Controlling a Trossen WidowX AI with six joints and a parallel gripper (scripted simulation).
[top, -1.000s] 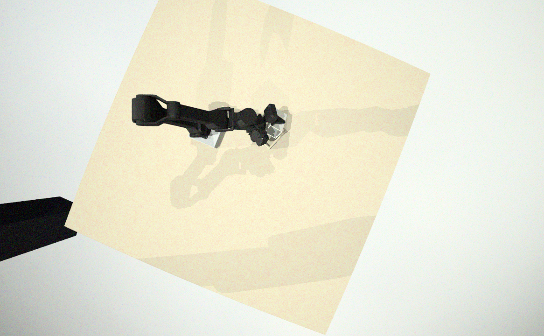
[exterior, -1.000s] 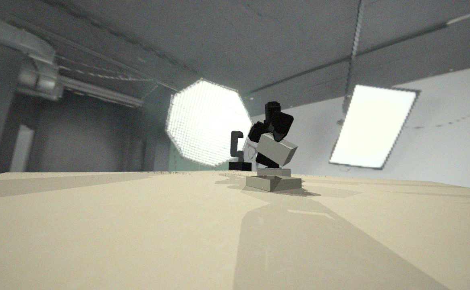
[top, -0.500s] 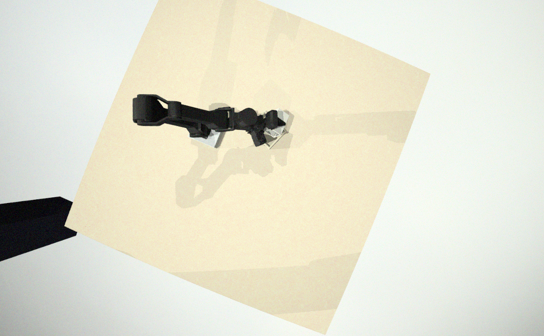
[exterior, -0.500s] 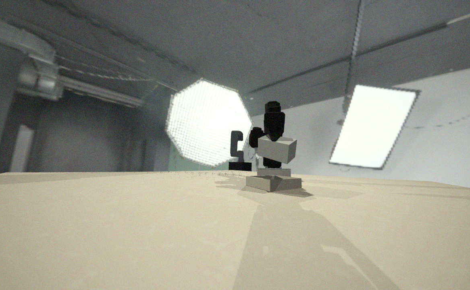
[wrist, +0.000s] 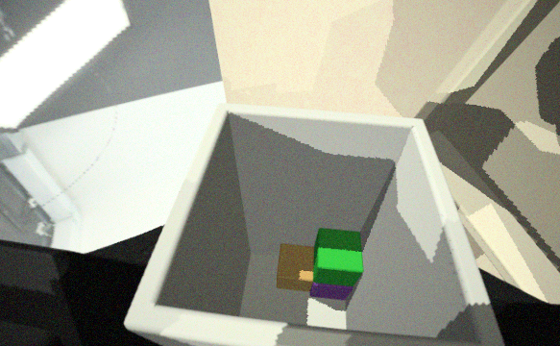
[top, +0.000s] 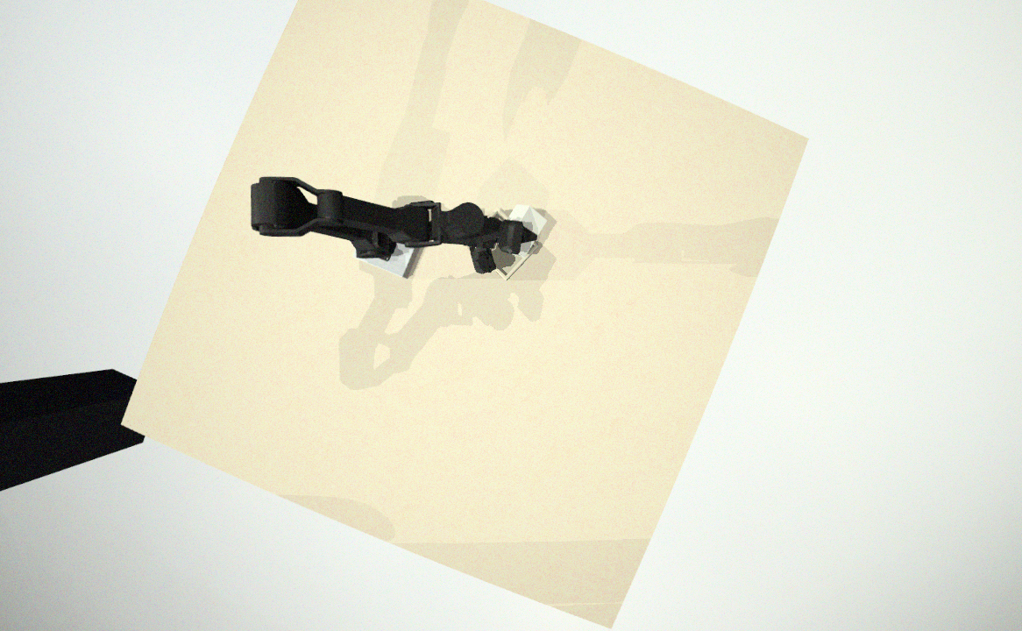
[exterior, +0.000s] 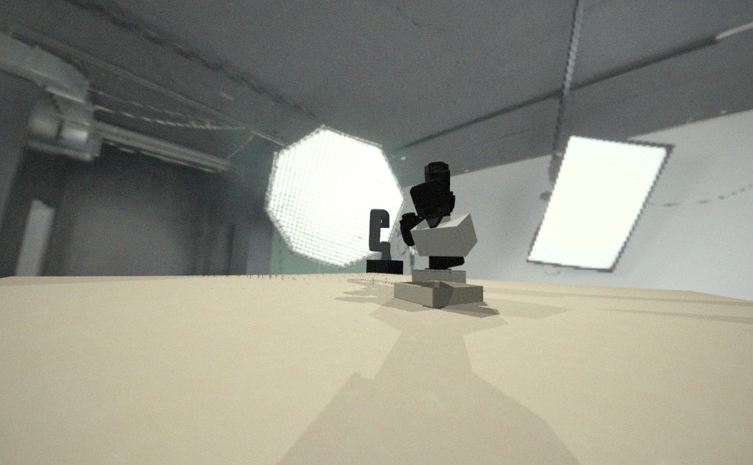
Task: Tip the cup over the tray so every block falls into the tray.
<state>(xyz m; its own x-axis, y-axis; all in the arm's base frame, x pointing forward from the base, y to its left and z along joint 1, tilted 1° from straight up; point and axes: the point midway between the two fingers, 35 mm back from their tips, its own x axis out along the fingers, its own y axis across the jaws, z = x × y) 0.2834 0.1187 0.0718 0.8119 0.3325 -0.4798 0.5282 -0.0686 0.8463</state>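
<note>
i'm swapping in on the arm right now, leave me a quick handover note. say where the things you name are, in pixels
Jaws [exterior: 434, 222]: shut on the cup [top: 528, 217] [exterior: 443, 236] [wrist: 428, 192], held tilted above the tray [top: 506, 272] [exterior: 416, 294].
Blocks: green [wrist: 339, 259], purple [wrist: 331, 290] and orange-brown [wrist: 295, 264], all inside the cup.
Done: cup picked up, brought over the tray, partly tipped.
Left: tip further until every block drops into the tray, then keep holding the cup or set it on the table, off the tray.

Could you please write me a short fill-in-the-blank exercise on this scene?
The hand holds the cup raised ____ the tray.
In the wrist view, the number of blocks visible inside the cup is ____.
There, the block showing directly below the green block is coloured ____.

Missing words: above; three; purple.
</note>
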